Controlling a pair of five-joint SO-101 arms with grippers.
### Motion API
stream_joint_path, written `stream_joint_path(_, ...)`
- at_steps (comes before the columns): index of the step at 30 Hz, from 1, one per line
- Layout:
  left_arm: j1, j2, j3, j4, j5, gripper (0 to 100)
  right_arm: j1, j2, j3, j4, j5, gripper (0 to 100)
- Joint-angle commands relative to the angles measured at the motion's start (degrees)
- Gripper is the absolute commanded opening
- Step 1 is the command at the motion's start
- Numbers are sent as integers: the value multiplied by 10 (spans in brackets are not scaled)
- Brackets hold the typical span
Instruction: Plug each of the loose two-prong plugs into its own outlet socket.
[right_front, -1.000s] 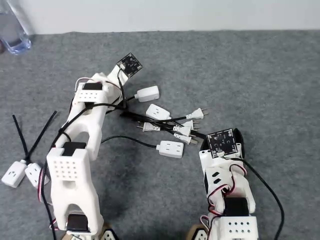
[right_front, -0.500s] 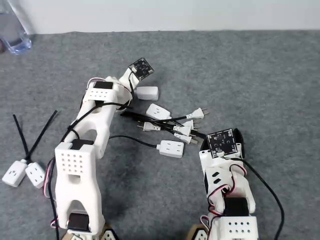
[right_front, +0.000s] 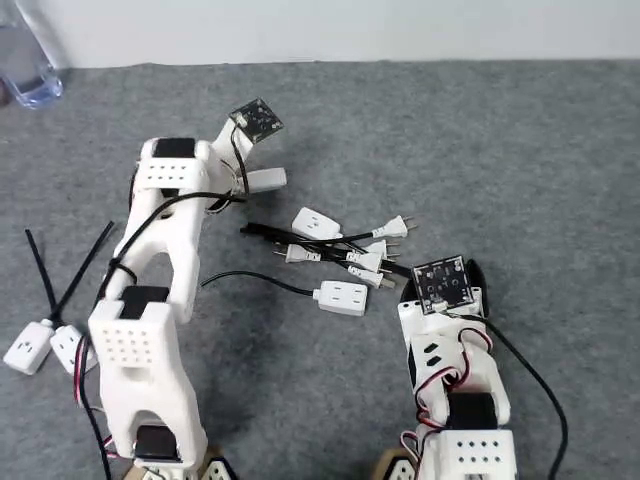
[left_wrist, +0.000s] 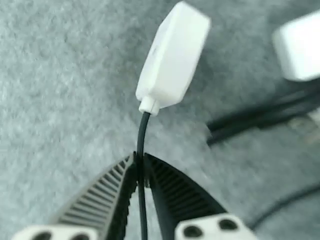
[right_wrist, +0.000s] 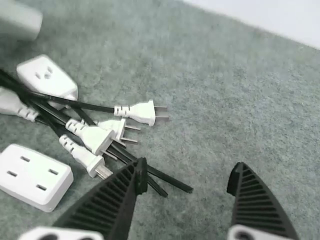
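Observation:
My left gripper (left_wrist: 141, 172) is shut on the black cord just behind a white outlet socket (left_wrist: 172, 55); from above, that socket (right_front: 265, 180) lies left of the tangle, at the left arm's tip. Several white two-prong plugs (right_front: 395, 228) (right_front: 300, 254) (right_front: 365, 262) on black cords lie mid-table. A single socket (right_front: 316, 223) and a wider socket block (right_front: 342, 297) lie beside them. My right gripper (right_wrist: 187, 185) is open, hovering just short of the plugs (right_wrist: 142, 111) (right_wrist: 95, 136), with the block (right_wrist: 32, 175) to one side.
Two more white sockets (right_front: 30, 345) and their short black cords lie at the left edge. A clear bottle (right_front: 25, 60) stands at the back left corner. Grey carpet is bare at the right and back. Black cords (left_wrist: 260, 117) cross near the held socket.
The left arm swung right, then back left, dragging the held socket by its cord a little to the left, away from the tangle. The right arm stayed still.

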Motion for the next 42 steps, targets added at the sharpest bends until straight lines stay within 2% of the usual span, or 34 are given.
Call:
stream_joint_path(1, -4, -80, -22, 76, -1, 12, -1, 49, 7, -51, 5, 256)
stream_joint_path(6, -29, -132, -20, 172, -2, 12, -1, 87, 7, -88, 5, 256)
stream_joint_path(12, -144, -165, -22, 244, -70, 12, -1, 87, 7, -87, 5, 256)
stream_joint_path(22, -325, -193, 9, 272, -159, 12, -3, 87, 7, -89, 5, 256)
stream_joint_path(34, -475, -190, 55, 272, -263, 13, -4, 87, 7, -89, 5, 256)
stream_joint_path(37, -502, -189, 56, 272, -269, 63, -4, 87, 7, -89, 5, 256)
stream_joint_path(42, -535, -188, 57, 272, -270, 229, -4, 87, 7, -89, 5, 256)
